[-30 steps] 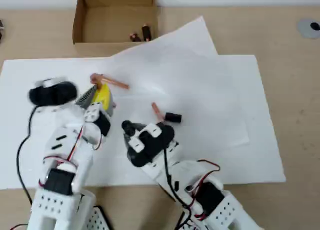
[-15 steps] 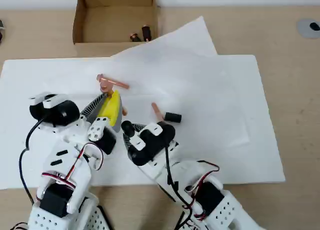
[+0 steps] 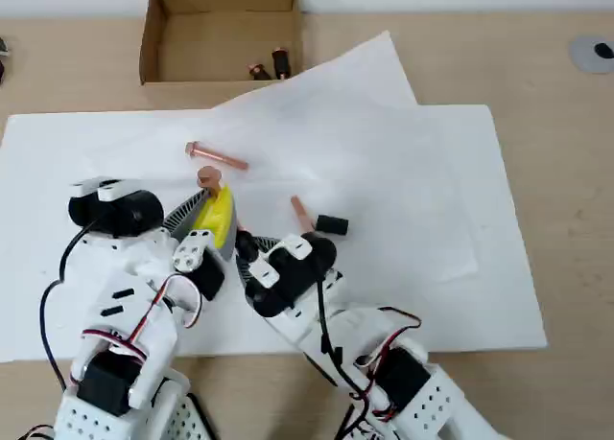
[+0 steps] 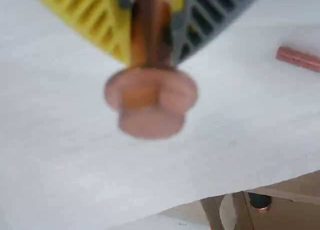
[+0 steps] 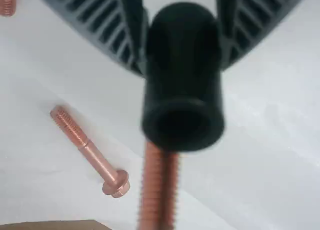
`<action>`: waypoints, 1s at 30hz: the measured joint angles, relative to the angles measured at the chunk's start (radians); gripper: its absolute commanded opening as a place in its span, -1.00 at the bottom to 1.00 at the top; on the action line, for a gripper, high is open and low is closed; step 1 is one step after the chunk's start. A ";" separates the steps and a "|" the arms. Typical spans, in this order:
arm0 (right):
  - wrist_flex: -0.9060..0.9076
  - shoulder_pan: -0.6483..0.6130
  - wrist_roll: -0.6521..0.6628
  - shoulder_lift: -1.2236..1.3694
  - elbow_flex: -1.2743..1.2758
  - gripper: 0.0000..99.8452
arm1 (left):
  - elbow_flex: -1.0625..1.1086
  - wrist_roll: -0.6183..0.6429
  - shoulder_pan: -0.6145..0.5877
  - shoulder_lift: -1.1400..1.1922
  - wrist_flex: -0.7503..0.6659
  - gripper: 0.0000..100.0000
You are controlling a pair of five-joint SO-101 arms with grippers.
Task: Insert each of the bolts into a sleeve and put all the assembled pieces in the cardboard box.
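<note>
My left gripper (image 3: 213, 202), with one yellow and one grey finger, is shut on a copper bolt (image 3: 209, 178) whose flanged head (image 4: 150, 100) sticks out past the fingertips. Close beside it, my right gripper (image 3: 246, 243) is shut on a black sleeve (image 5: 182, 74), open mouth outward. A threaded copper shaft (image 5: 157, 190) shows just beyond that mouth. One loose bolt (image 3: 216, 155) lies on the white paper (image 3: 413, 172) ahead of the left gripper. Another bolt (image 3: 301, 211) lies beside a loose black sleeve (image 3: 331, 224). The cardboard box (image 3: 152, 37) stands at the back.
Assembled pieces (image 3: 270, 66) lie in the box's near right corner. The white paper sheets cover most of the wooden table (image 3: 556, 124). A grey disc (image 3: 593, 53) sits at the far right. Both arm bases crowd the near edge.
The left gripper has drawn back toward the right gripper, carrying its bolt away from the loose bolt on the paper. The right arm has barely moved.
</note>
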 measured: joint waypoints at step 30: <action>0.000 0.000 0.000 0.000 0.000 -0.98 | -0.212 -0.081 0.000 0.054 0.138 -0.98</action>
